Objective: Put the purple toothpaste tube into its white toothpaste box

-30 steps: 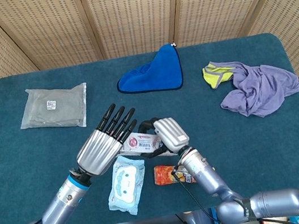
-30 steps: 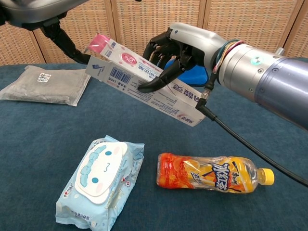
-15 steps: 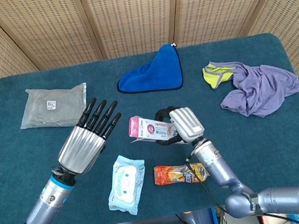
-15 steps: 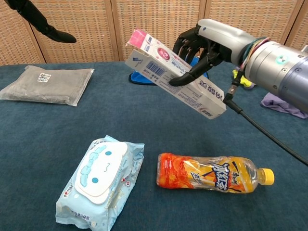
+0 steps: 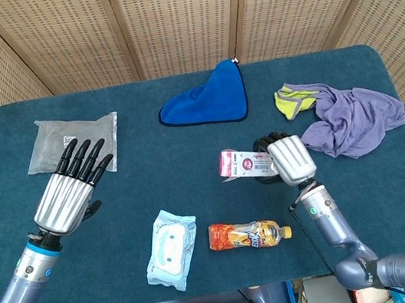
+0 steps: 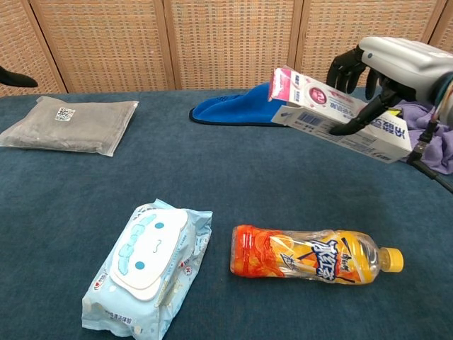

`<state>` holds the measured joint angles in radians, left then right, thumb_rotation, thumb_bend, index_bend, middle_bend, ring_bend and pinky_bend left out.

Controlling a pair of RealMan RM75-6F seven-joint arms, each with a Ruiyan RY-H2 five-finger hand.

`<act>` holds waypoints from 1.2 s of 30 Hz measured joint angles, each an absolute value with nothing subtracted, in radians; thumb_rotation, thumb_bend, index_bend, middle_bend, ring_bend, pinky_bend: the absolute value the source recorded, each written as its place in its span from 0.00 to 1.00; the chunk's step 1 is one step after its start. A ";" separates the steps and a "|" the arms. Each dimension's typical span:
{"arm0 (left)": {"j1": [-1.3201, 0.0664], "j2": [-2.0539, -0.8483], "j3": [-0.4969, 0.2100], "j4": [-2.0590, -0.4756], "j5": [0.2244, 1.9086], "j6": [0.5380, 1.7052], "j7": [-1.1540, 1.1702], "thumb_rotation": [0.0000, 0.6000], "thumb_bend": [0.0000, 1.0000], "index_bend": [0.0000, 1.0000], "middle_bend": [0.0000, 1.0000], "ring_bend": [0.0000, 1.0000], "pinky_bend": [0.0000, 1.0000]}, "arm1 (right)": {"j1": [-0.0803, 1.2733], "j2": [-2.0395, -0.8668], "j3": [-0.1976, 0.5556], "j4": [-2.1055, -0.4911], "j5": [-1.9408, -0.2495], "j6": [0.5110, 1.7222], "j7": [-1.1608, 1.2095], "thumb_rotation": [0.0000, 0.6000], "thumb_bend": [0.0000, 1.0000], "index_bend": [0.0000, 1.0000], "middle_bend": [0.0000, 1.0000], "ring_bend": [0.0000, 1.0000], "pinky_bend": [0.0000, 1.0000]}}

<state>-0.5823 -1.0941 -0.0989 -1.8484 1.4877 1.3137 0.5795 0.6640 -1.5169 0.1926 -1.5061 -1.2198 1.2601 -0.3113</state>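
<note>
My right hand point(image 5: 285, 159) grips the white toothpaste box point(image 5: 245, 164) and holds it above the blue table, right of centre. In the chest view the box point(image 6: 340, 117) is tilted, its pink end up and to the left, with the right hand point(image 6: 396, 60) wrapped around its right part. My left hand point(image 5: 66, 194) hovers over the left of the table with its fingers spread and nothing in it. Only a dark fingertip point(image 6: 10, 76) of it shows in the chest view. No purple tube shows apart from the box.
A grey packet point(image 5: 73, 144) lies at the back left and a blue cloth point(image 5: 209, 97) at the back centre. Purple clothing point(image 5: 349, 121) with a yellow-green piece point(image 5: 291, 99) lies at the right. A wet-wipes pack point(image 6: 148, 265) and an orange drink bottle point(image 6: 311, 255) lie near the front edge.
The right hand has carried the box to the right, away from the table's middle. The left hand has drawn back to the left, far from the box, staying spread.
</note>
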 measured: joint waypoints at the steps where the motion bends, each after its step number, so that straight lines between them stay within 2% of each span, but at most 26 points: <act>1: -0.573 -1.094 -0.094 -1.842 1.493 1.320 0.560 1.00 0.15 0.14 0.00 0.00 0.02 | 0.658 -1.513 0.185 -1.500 -1.229 1.267 -0.321 1.00 0.13 0.58 0.51 0.40 0.47; 8: -0.508 -1.101 -0.053 -1.782 1.557 1.378 0.464 1.00 0.15 0.14 0.00 0.00 0.02 | 0.606 -1.495 0.130 -1.465 -1.285 1.312 -0.369 1.00 0.13 0.58 0.51 0.40 0.47; 17: -0.449 -1.124 -0.019 -1.715 1.615 1.429 0.401 1.00 0.15 0.14 0.00 0.00 0.01 | 0.552 -1.507 0.087 -1.406 -1.255 1.277 -0.401 1.00 0.13 0.58 0.50 0.40 0.47; 20: -0.437 -1.133 -0.016 -1.693 1.621 1.434 0.387 1.00 0.15 0.14 0.00 0.00 0.00 | 0.543 -1.517 0.083 -1.384 -1.247 1.264 -0.412 1.00 0.13 0.58 0.46 0.40 0.45; 22: -0.429 -1.138 -0.015 -1.683 1.623 1.438 0.376 1.00 0.15 0.14 0.00 0.00 0.00 | 0.538 -1.524 0.082 -1.369 -1.239 1.253 -0.423 1.00 0.13 0.56 0.40 0.34 0.40; 24: -0.423 -1.141 -0.015 -1.677 1.625 1.440 0.366 1.00 0.15 0.14 0.00 0.00 0.00 | 0.532 -1.528 0.080 -1.361 -1.229 1.237 -0.423 1.00 0.13 0.48 0.27 0.20 0.32; 27: -0.415 -1.147 -0.017 -1.666 1.628 1.442 0.350 1.00 0.15 0.14 0.00 0.00 0.00 | 0.528 -1.525 0.077 -1.361 -1.219 1.210 -0.419 1.00 0.13 0.34 0.12 0.05 0.21; 30: -0.408 -1.153 -0.018 -1.657 1.631 1.443 0.337 1.00 0.15 0.14 0.00 0.00 0.00 | 0.524 -1.521 0.075 -1.363 -1.213 1.183 -0.405 1.00 0.13 0.26 0.03 0.00 0.14; 32: -0.404 -1.157 -0.019 -1.652 1.632 1.443 0.328 1.00 0.15 0.14 0.00 0.00 0.00 | 0.522 -1.520 0.075 -1.363 -1.215 1.171 -0.383 1.00 0.13 0.21 0.00 0.00 0.11; 36: -0.395 -1.162 -0.021 -1.644 1.633 1.446 0.309 1.00 0.15 0.14 0.00 0.00 0.00 | 0.516 -1.522 0.074 -1.361 -1.233 1.164 -0.330 1.00 0.11 0.05 0.00 0.00 0.02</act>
<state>-0.3953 -1.1621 -0.0206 -1.6444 1.6328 1.4459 0.3093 0.5160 -1.5215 0.0741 -1.3610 -1.2331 1.1640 -0.3301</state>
